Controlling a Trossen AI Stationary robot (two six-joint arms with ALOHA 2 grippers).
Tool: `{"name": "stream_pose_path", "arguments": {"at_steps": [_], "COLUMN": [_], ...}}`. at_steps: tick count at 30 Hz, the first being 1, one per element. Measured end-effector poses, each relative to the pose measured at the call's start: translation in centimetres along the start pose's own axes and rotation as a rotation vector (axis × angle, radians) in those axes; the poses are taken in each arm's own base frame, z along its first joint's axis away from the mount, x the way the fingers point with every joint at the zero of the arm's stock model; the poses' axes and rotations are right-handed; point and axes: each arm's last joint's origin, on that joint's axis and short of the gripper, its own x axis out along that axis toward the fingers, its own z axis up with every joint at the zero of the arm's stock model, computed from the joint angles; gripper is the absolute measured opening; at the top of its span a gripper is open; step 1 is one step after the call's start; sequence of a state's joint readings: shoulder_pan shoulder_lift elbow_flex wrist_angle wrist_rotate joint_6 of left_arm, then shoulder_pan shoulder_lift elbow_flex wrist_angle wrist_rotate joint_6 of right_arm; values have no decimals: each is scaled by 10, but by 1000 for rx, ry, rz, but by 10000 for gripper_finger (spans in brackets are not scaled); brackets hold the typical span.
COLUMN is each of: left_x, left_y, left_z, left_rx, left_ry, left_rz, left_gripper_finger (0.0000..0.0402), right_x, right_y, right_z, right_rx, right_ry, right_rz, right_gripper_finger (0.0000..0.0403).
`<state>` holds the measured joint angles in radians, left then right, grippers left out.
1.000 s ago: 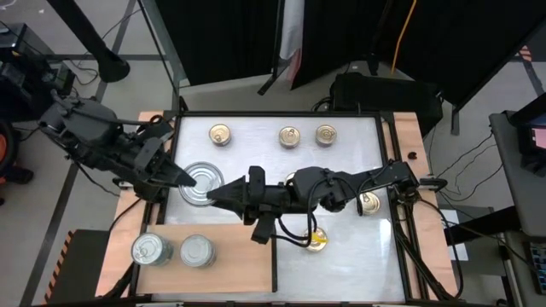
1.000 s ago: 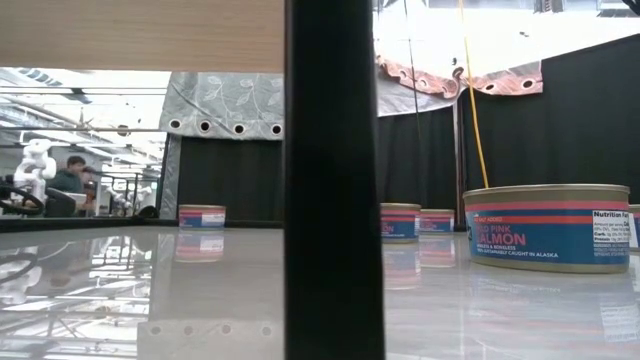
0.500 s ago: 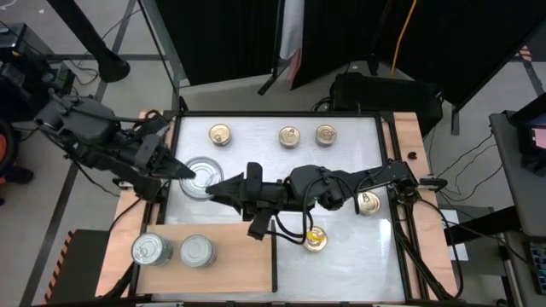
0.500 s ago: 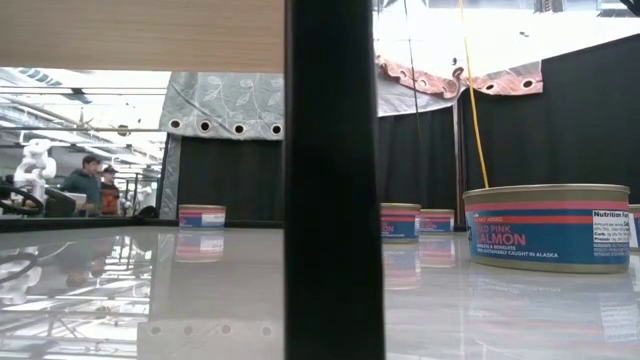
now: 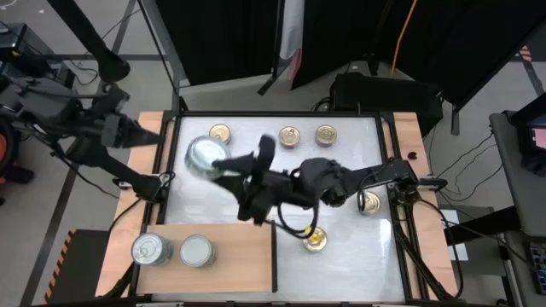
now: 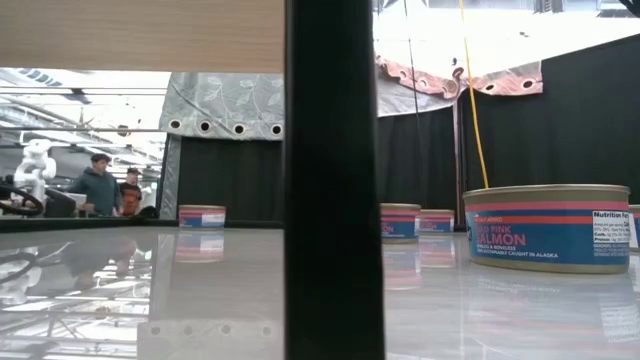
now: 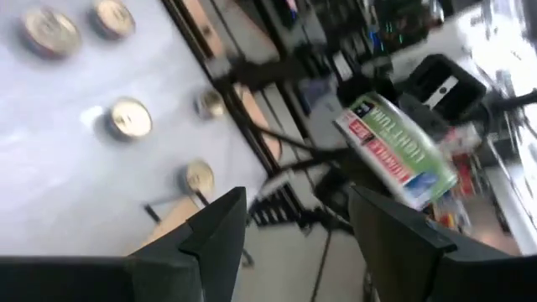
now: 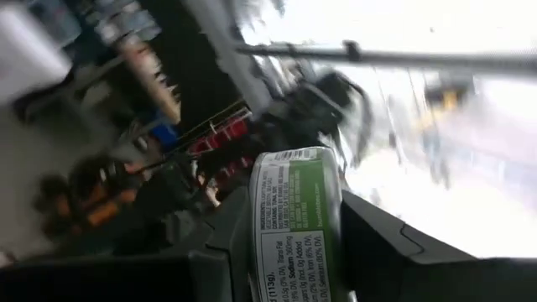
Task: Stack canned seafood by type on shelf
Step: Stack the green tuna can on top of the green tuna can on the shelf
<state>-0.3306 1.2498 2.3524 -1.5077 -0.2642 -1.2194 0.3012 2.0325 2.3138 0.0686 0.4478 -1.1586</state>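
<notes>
My right gripper [image 5: 229, 164] is shut on a silver-lidded tin [image 5: 205, 156] with a green label [image 8: 295, 222], above the table's far left part. My left gripper [image 5: 136, 133] is open and empty beyond the table's left edge; its wrist view shows the held tin [image 7: 394, 147] farther off. Two silver-lidded tins [image 5: 149, 249] [image 5: 196, 250] stand on the wooden shelf [image 5: 235, 260] at the near left. Gold-lidded tins stand on the white tabletop: three in the far row [image 5: 290, 136], one at the right [image 5: 369, 202], one near the front [image 5: 316, 241]. My right gripper pinches the tin between its two fingers, one on each side of the green label wall [image 8: 294, 252], which faces the wrist camera. The fingers come level from the table's right side. The tin is lifted clear of the table and tilted, its silver lid [image 5: 203, 153] showing from above.
The low view shows a blue-and-red salmon tin [image 6: 545, 228] close by, more tins [image 6: 400, 220] farther back, and a dark upright post [image 6: 335, 180]. People [image 6: 110, 190] stand in the room behind. Wooden strips [image 5: 408, 136] border the tabletop on both sides.
My left gripper has drawn away from the silver-lidded tin toward the table's left edge. My right gripper has carried that tin toward the far edge and turned, so the tin is now tilted and still clear of the table.
</notes>
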Motion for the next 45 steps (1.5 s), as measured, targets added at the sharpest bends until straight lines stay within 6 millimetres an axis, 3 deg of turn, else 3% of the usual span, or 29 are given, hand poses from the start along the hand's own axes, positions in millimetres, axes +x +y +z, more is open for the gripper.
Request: {"name": "stream_pose_path", "arguments": {"at_steps": [2, 5, 9, 14, 17, 21, 26, 30, 34, 40, 43, 45], "left_x": [-2, -3, -2, -7, -8, -9, -8, 1, -1, -30, -22, -8], "left_y": [0, -2, -2, 4, 2, 5, 9, 16, 33, 53, 50, 46], "left_z": [2, -1, -2, 8, 12, 6, -2, -5, -7, -4, -4, -6], "left_rx": [-4, -9, 55, 340, 244, 31, 55, 154, 129, 193, 108, 181], "left_ry": [-25, 92, 143, -147, -237, -79, 133, 116, 20, -132, -157, -104], "left_rz": [-6, -69, -81, 62, 58, 5, -7, 60, 159, 162, 179, 194], "left_gripper_finger": [217, 217, 217, 217, 217, 217, 217, 217, 217, 217, 217, 217], "right_x": [-3, -7, -13, -7, -1, 11, 31, 46, 54, 52, 52, 52], "right_y": [-13, -34, -58, -64, -54, -41, -33, -18, -5, -26, -36, -43], "right_z": [-2, -11, -36, -79, -92, -99, -100, -105, -112, -113, -118, -123], "right_rx": [160, 432, 921, 1516, 1723, 1874, 2113, 2277, 2351, 2325, 2333, 2336], "right_ry": [46, 116, 190, 311, 386, 356, 158, 70, 44, -118, -186, -229], "right_rz": [-48, -92, -32, 232, 377, 514, 538, 555, 579, 651, 648, 644], "right_gripper_finger": [133, 133, 133, 133, 133, 133, 133, 133, 133, 133, 133, 133]}}
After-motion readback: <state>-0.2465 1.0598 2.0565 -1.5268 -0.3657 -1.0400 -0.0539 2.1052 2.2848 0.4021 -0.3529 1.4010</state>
